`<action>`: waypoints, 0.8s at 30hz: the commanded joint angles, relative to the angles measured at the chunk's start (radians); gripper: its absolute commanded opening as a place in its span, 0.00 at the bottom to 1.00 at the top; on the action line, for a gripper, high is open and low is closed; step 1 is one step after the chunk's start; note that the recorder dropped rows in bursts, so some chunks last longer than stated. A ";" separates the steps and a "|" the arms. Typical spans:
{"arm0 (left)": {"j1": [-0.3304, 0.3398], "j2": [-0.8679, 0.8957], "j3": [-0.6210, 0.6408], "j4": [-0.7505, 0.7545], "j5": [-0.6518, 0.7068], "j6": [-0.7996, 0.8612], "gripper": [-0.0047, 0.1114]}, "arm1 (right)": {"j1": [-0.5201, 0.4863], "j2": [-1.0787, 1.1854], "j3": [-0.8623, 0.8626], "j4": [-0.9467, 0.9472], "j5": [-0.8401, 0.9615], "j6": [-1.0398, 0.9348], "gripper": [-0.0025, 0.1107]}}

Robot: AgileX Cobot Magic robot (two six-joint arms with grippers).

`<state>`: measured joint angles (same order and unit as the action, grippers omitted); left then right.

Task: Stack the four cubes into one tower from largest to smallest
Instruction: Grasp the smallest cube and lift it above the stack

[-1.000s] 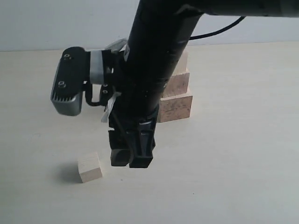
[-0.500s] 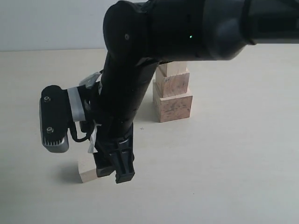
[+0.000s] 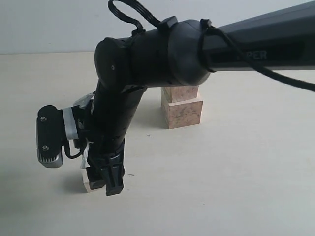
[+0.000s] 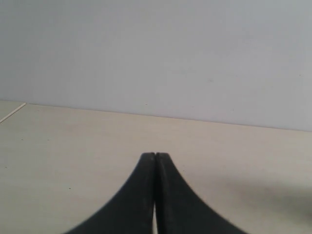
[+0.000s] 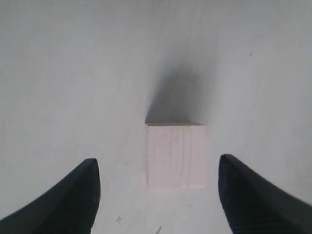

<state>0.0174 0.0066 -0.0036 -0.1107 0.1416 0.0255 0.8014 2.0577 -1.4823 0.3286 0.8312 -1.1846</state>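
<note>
Jaws on the right arm are spread above the small cube (image 5: 175,153) on the desk (image 5: 58,73), ready to go down and pinch it for the tower (image 3: 182,105), while left jaws are pressed together.

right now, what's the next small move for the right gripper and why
Probably lower further, then close: the right gripper is open, and the small cube sits on the table below its fingers, untouched.
</note>
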 commanded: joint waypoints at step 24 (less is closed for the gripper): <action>-0.007 -0.007 0.004 -0.006 -0.001 0.001 0.04 | 0.002 0.151 -0.102 0.009 -0.031 -0.005 0.60</action>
<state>0.0174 0.0066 -0.0036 -0.1107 0.1416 0.0255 0.8014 2.2041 -1.5743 0.3413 0.8108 -1.1846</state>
